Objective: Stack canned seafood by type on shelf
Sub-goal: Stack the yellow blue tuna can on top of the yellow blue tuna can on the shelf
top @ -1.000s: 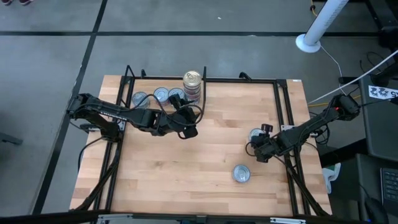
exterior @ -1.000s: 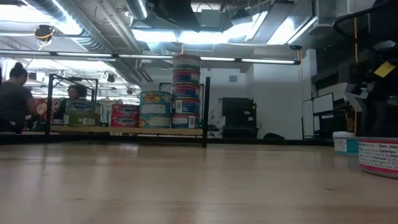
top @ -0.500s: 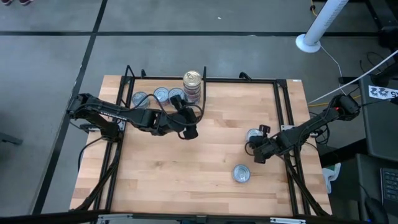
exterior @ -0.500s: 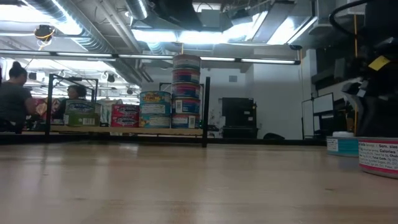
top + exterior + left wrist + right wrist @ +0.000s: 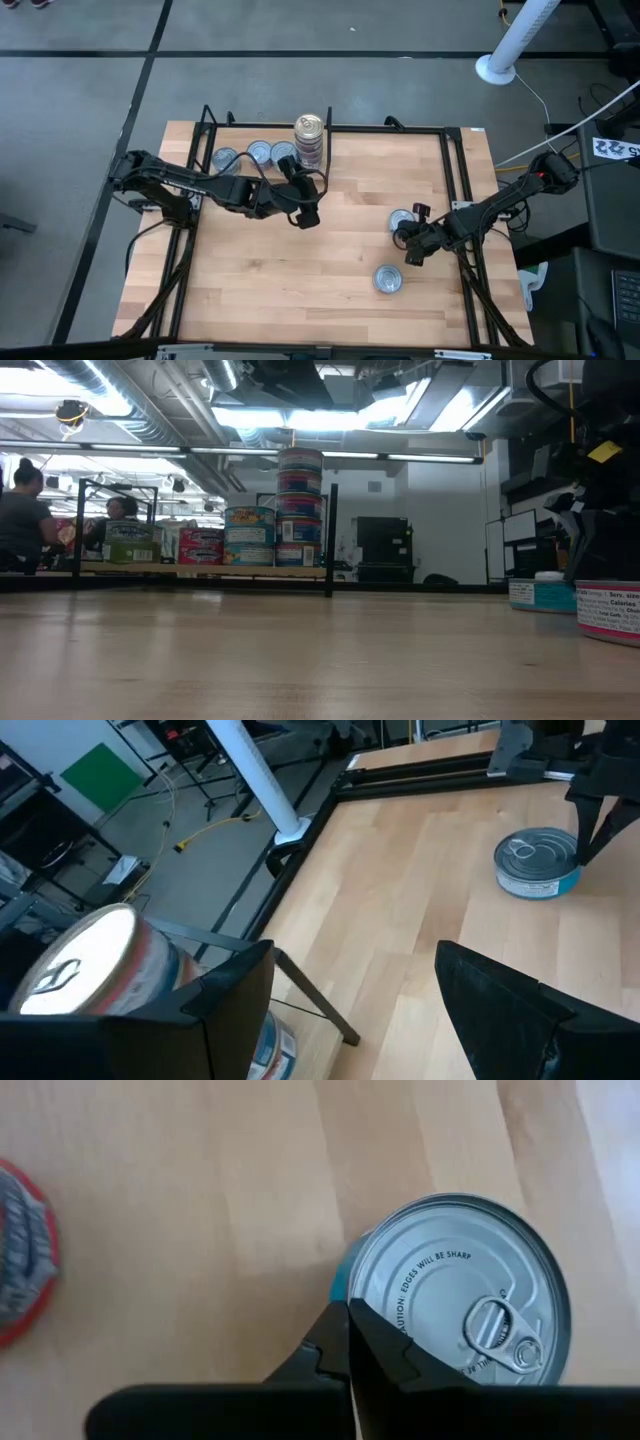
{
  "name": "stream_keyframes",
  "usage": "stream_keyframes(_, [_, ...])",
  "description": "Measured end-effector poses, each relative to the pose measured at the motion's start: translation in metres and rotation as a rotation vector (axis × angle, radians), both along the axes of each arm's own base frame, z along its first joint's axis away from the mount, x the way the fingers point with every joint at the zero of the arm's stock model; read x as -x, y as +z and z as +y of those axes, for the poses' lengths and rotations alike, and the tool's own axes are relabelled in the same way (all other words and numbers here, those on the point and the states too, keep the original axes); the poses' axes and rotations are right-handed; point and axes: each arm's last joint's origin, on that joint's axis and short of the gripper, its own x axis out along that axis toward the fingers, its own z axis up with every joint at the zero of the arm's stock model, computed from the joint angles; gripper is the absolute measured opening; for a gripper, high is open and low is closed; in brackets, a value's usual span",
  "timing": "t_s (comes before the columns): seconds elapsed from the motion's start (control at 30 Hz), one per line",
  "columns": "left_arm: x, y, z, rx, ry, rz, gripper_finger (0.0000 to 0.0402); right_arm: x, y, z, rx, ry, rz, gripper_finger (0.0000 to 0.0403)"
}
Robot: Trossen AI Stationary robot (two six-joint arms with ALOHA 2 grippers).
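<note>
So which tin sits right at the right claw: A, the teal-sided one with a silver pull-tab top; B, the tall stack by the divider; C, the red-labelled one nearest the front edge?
A: the right wrist view shows the teal-sided tin against the right claw, whose fingers meet beside it.

Light wooden shelf (image 5: 330, 250), tins along far edge (image 5: 258, 153), two loose tins (image 5: 388, 279)
</note>
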Motion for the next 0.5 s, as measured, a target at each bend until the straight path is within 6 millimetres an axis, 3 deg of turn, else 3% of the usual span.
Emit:
stream_keyframes(0.23, [-0.027,-0.024,-0.006,-0.003,-0.136,0.022,0.0274,-0.006,0.001,0.003,-0.025,0.047,-0.054,0.0001])
stream_keyframes(0.5, [-0.067,-0.072,-0.014,-0.185,-0.295,0.110,0.0274,-0.012,0.004,0.007,-0.056,0.050,-0.124,0.0001])
